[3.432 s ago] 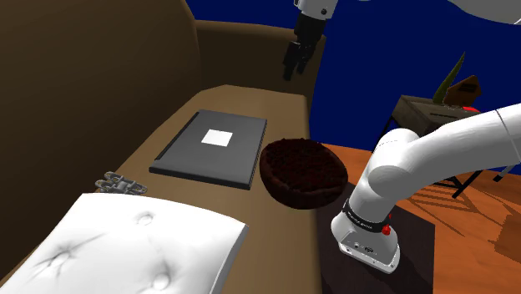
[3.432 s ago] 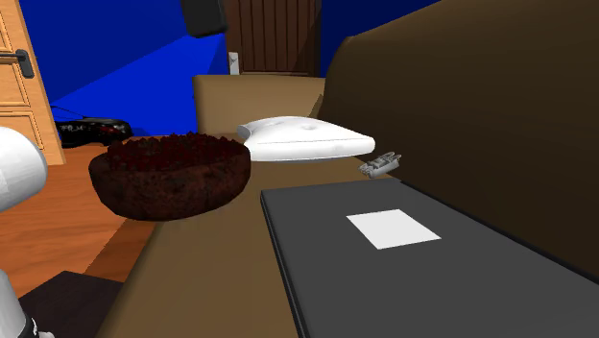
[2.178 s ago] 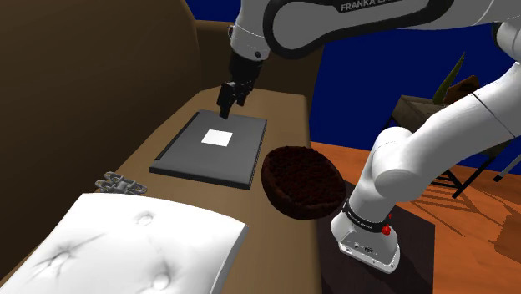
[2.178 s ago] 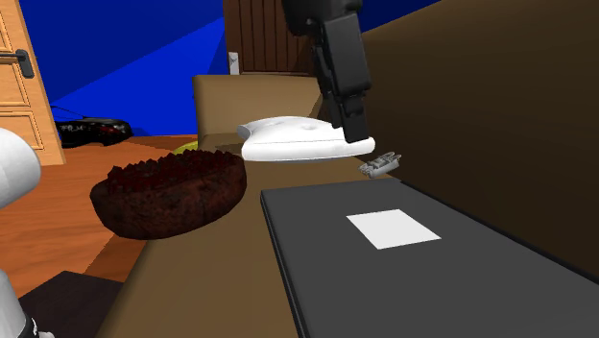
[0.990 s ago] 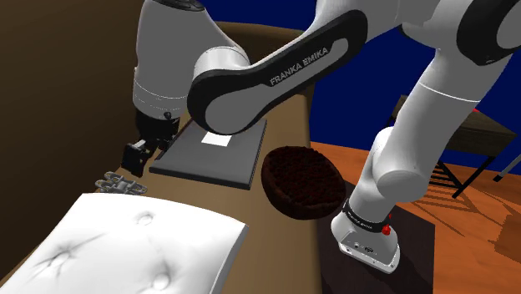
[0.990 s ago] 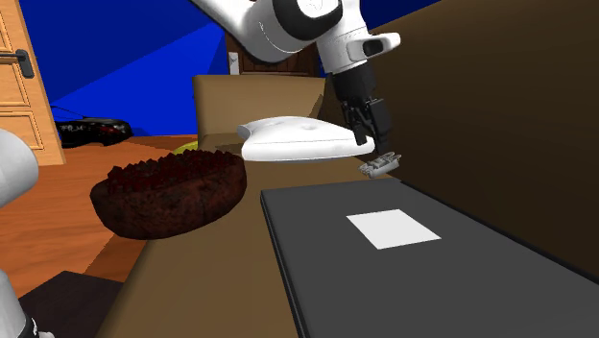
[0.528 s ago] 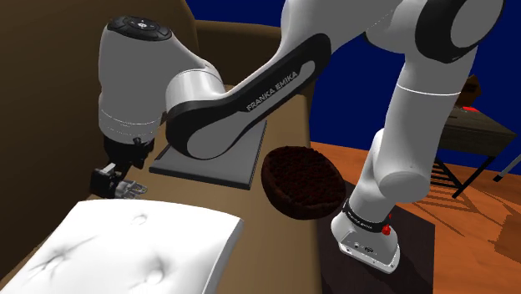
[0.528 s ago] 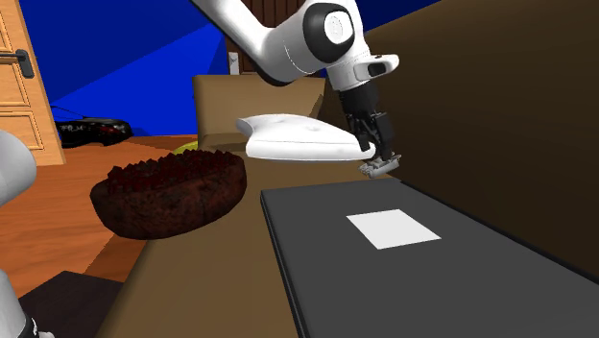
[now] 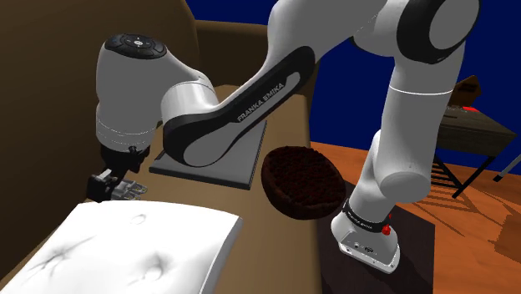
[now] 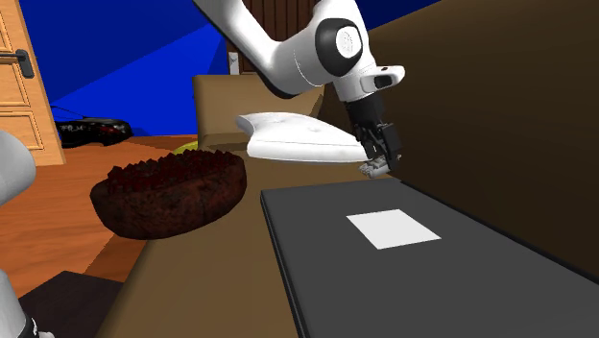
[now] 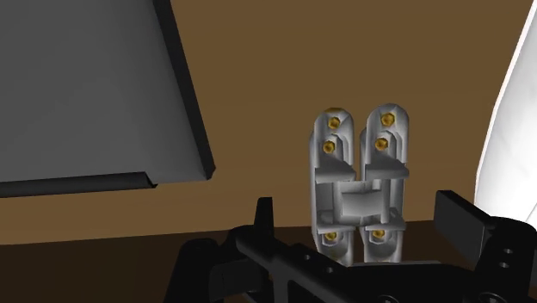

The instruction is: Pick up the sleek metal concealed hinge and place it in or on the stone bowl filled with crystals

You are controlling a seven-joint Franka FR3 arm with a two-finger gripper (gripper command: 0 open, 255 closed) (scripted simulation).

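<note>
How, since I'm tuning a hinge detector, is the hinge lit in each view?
Wrist view: hinge evenly lit, pale grey, gold screws crisp against the brown seat. Shoulder view: it looks duller beneath the arm, partly hidden by the end effector. Second exterior view: small, pale near the dark backrest.

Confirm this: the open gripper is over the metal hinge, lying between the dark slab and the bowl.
Wrong: the hinge lies between the dark slab and the white cushion, not the bowl, as the wrist view shows. The open gripper is over it.
</note>
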